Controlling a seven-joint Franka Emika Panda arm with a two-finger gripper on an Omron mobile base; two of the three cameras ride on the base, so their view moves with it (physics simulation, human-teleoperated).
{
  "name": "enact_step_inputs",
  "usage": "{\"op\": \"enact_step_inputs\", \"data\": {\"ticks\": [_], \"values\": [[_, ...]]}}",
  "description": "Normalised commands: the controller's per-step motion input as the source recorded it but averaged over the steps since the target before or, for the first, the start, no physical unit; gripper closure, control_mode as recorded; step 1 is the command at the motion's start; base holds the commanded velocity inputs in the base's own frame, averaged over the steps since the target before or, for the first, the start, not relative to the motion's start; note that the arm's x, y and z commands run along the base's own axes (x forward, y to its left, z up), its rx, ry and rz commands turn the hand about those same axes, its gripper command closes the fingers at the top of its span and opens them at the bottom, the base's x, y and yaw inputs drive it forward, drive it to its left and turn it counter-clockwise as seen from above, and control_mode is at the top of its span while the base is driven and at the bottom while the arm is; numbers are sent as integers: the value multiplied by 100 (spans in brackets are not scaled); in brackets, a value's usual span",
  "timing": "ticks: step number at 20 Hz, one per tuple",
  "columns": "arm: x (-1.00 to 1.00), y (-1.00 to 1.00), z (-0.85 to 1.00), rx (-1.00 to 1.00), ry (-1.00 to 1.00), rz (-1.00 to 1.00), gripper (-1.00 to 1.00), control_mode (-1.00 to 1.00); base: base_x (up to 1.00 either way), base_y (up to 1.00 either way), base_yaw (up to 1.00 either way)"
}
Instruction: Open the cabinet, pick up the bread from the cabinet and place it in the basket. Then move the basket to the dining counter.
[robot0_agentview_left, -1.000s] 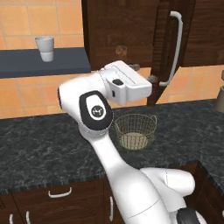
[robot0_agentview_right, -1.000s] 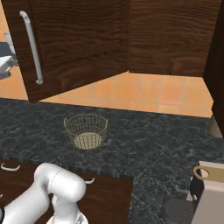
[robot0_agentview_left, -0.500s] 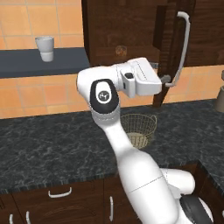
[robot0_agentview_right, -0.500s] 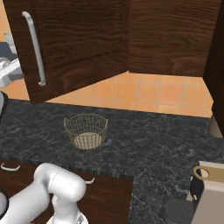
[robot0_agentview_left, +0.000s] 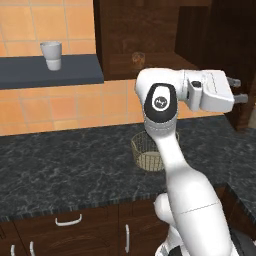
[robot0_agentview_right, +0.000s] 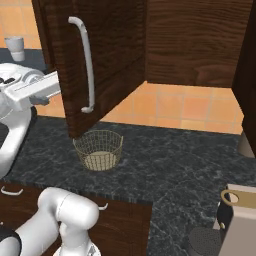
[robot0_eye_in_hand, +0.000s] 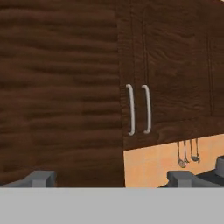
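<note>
The cabinet (robot0_agentview_left: 125, 30) stands open, its door (robot0_agentview_right: 112, 55) with the long silver handle (robot0_agentview_right: 86, 65) swung far out. Inside it, on the floor of the cabinet, the bread (robot0_agentview_left: 138, 59) sits as a small brown lump. My gripper (robot0_agentview_left: 237, 90) is open and holds nothing, level with the cabinet's bottom edge and right of the opening, beside the door. In the hand view the fingertips (robot0_eye_in_hand: 37, 177) stand wide apart before dark wood. The wire basket (robot0_agentview_right: 98, 150) rests on the black counter below the door; my arm half hides the basket (robot0_agentview_left: 145, 152) in the left base view. The dining counter is out of view.
A white cup (robot0_agentview_left: 51, 55) stands on a dark shelf (robot0_agentview_left: 30, 72) left of the cabinet. Black speckled counter (robot0_agentview_right: 165, 165) spreads around the basket, with drawers (robot0_agentview_left: 67, 220) below. A dark and tan appliance (robot0_agentview_right: 235, 220) sits at the near right. Two more cabinet handles (robot0_eye_in_hand: 139, 109) show beyond the hand.
The cabinet door has swung much wider open. My hand has moved right along with it and turned more to the right, and now sits clear of the handle with open fingers.
</note>
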Motion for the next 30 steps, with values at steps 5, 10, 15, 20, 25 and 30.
{"op": "enact_step_inputs", "data": {"ticks": [5, 10, 15, 20, 25, 30], "values": [[-14, -100, -8, 16, -5, 10, -100, -100, 0, 0, 0], [2, -96, -3, 15, -16, 32, -100, -100, 0, 0, 0], [14, -56, -1, 9, -15, 45, -100, -100, 0, 0, 0], [-13, 85, 23, -15, 1, 13, -100, -100, 0, 0, 0], [-6, 100, 30, -13, 8, 21, -100, -100, 0, 0, 0], [0, 93, 20, 0, 29, 32, -100, -100, 0, 0, 0]]}}
